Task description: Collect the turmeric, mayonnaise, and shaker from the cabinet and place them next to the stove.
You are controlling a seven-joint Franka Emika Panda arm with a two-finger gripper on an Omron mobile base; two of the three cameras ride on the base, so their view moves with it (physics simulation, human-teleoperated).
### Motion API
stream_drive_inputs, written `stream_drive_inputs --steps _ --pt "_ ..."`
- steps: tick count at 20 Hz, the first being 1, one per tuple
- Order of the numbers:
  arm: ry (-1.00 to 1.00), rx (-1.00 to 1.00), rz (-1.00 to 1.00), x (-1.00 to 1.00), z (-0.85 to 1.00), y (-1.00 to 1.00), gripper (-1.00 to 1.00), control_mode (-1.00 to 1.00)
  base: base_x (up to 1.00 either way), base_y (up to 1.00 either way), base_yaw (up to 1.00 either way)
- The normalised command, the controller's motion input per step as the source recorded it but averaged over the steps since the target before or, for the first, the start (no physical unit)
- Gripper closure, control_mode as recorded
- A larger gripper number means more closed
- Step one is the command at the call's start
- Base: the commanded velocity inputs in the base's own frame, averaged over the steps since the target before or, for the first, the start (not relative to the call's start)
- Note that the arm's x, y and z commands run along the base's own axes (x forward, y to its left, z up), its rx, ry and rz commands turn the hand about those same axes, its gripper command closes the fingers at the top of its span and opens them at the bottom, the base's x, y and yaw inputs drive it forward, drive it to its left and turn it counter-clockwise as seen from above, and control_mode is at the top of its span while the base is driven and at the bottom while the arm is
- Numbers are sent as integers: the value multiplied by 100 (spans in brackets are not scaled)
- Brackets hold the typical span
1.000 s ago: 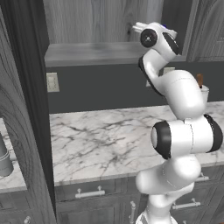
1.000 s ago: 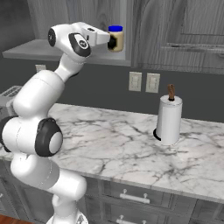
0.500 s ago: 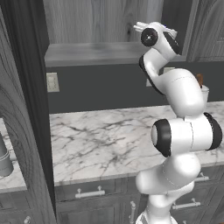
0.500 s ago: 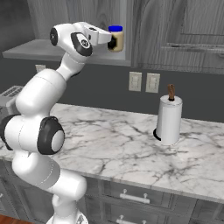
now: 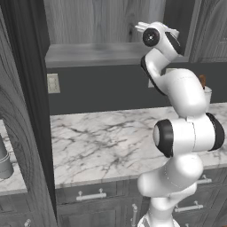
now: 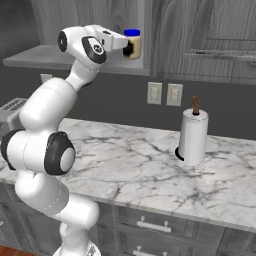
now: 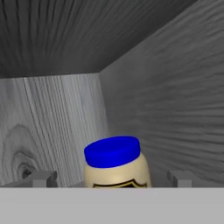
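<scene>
The mayonnaise point(image 7: 116, 162), a cream jar with a blue lid, stands in the back right corner of the open cabinet point(image 7: 52, 113). My gripper point(image 7: 111, 179) is open, one fingertip on each side of the jar and neither touching it. From the right base view the jar point(image 6: 133, 44) sits on the cabinet shelf point(image 6: 40, 56) just in front of my gripper point(image 6: 128, 48), with the arm raised to shelf height. The turmeric, the shaker and the stove are out of view.
A paper-towel roll point(image 6: 193, 138) stands on the marble counter point(image 6: 125, 165) at the right, below wall outlets point(image 6: 165, 94). The cabinet's open door point(image 5: 22, 115) hangs close on the left. A metal canister point(image 5: 4, 163) stands on the counter beyond it. Drawers run under the counter.
</scene>
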Motion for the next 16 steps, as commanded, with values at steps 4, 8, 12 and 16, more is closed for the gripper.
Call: stream_drive_inputs --steps 4,8,12,16 --pt "2 -3 0 13 0 0 -100 -100 0 0 0" --pt "4 -2 0 12 0 -4 -100 -100 0 0 0" --pt "6 -1 0 14 0 -8 -100 -100 0 0 0" --pt "5 0 0 20 0 -13 -100 -100 0 0 0"
